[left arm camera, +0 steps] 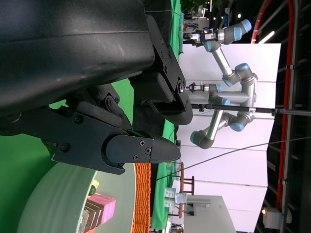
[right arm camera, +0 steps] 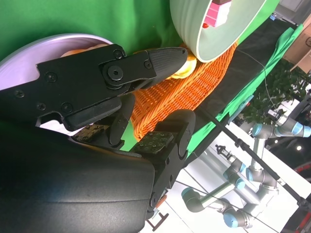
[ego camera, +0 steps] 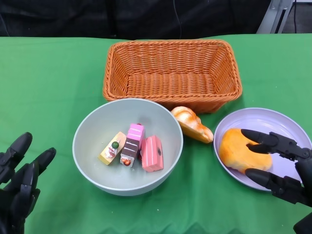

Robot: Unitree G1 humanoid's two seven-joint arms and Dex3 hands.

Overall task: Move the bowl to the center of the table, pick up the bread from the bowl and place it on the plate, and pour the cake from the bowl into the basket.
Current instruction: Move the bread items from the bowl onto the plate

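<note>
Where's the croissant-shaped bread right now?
In the head view, the bread lies on the green cloth, between the bowl, basket and plate.

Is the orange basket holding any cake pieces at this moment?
No, the basket shows only its bare woven bottom in the head view, and the cake pieces all lie in the bowl.

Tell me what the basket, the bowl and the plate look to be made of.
Basket: woven wicker or plastic rattan, orange-brown, matte; the interlaced strands show plainly.
Bowl: probably plastic or melamine, pale grey-green, smooth with a soft sheen; ceramic can't be ruled out.
Plate: likely the same kind of smooth plastic, lilac, with a faint gloss at the rim.
</note>
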